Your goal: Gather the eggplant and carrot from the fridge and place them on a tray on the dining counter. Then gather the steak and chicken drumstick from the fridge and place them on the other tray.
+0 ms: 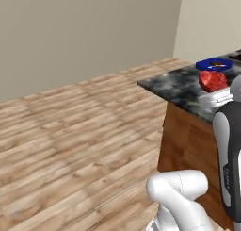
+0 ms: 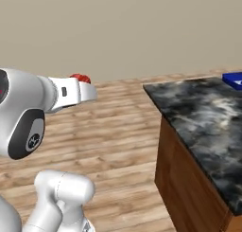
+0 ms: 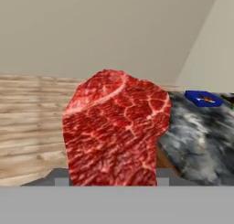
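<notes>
Steak (image 3: 114, 131), raw and red-marbled, sits clamped between the jaws of the gripper (image 1: 215, 94), held up in the air near the end of the dining counter (image 1: 181, 86). By the look of it the meat stage is under way: the blue tray (image 1: 214, 64) lies further along the stone top, well apart from the hand, with something small and brownish on it, possibly the chicken drumstick, though it is too small to tell. Delivery of the steak is left. Nothing stands between hand and tray; wood-plank floor (image 1: 80, 131) and plain wall (image 2: 118, 27) lie around.
</notes>
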